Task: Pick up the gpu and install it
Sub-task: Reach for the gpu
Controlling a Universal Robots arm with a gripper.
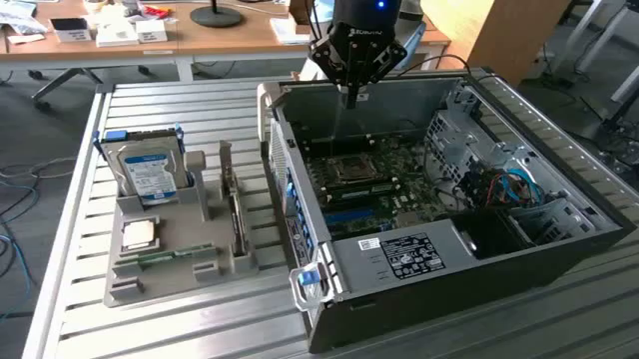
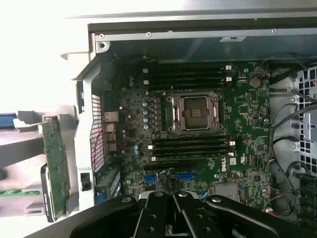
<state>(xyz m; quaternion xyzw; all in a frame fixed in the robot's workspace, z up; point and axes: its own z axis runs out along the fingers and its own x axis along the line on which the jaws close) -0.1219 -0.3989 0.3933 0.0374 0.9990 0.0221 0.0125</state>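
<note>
The gpu (image 1: 233, 206) stands on edge in a slot of the grey holder tray (image 1: 175, 288), to the exterior view's left of the open computer case (image 1: 559, 247). In the wrist view the gpu (image 2: 54, 163) appears as a thin green board just outside the case wall. My gripper (image 1: 352, 96) hangs above the inside of the case, shut, with nothing between its fingers. From the wrist, the gripper (image 2: 173, 213) looks straight down on the motherboard (image 2: 247, 114) and its empty processor socket (image 2: 194, 110).
The tray also holds a silver hard drive (image 1: 150, 176), a processor chip (image 1: 138, 235) and a memory stick (image 1: 164, 258). Cables (image 1: 504, 187) and drive cages fill the case's right side in the exterior view. A desk (image 1: 200, 37) with boxes stands behind the slatted metal table (image 1: 179, 105).
</note>
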